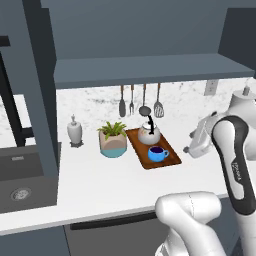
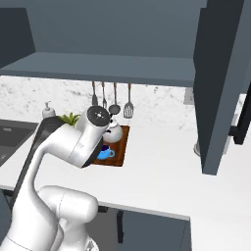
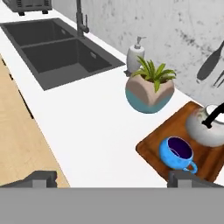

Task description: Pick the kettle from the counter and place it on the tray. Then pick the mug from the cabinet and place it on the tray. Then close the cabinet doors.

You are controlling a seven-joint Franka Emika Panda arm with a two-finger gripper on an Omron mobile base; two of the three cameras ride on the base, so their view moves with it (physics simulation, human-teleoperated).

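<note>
Gripper (image 3: 114, 178) fingers stand wide apart, empty, away from the blue mug (image 3: 176, 153) beside the kettle (image 3: 208, 124) on the tray (image 3: 153, 141).

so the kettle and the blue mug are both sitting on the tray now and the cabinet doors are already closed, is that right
Not quite. The kettle and the blue mug do sit on the tray, but the cabinet doors are open: the right base view shows one swung out edge-on, with the inner shelf exposed.
</note>
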